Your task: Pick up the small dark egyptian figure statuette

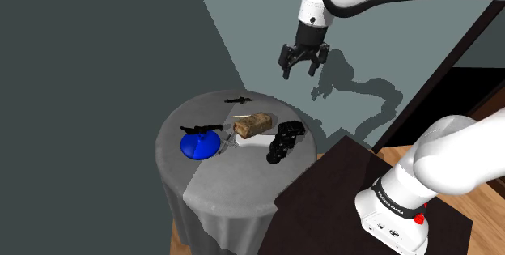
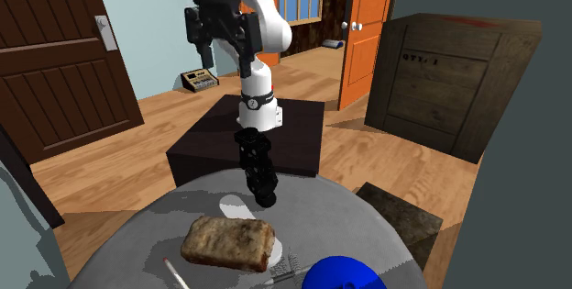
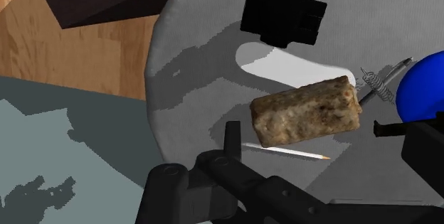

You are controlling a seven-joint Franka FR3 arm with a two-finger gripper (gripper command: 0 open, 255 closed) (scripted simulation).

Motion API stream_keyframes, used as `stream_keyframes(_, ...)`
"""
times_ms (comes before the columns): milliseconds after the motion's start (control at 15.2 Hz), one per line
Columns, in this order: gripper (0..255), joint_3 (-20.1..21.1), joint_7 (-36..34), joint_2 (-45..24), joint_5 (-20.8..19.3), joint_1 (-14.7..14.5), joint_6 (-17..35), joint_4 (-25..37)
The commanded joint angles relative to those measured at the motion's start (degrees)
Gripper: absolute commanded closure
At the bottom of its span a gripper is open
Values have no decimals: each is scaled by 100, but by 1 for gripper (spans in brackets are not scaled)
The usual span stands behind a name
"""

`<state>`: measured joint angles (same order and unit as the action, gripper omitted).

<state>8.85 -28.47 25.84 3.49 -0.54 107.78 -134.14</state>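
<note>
Shoulder view, nearest first: dark stand at lower right, white arm rising off it toward the top of the frame. Next, the round grey-clothed table at lower centre. The statuette is black and lumpy, lying on the right side of the tabletop near the rim facing the stand; nothing touches it. Just left of it, with a small gap, is a rough brown block. A wire whisk lies between the block and a blue dome-shaped piece further left. A small black item sits at the far rim. The gripper hangs at upper centre, well above the table and well clear of the statuette, fingers spread wide, nothing between them. Grey-green wall behind carries the arm's shadow.
</note>
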Motion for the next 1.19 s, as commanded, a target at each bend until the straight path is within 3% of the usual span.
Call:
stream_keyframes(0,0,180,-356,-414,58,-21,177,139)
stream_keyframes(594,0,742,-1843,-2408,-9,-141,685,1213)
stream_keyframes(1122,0,850,-3027,-4329,-280,-466,780,2684)
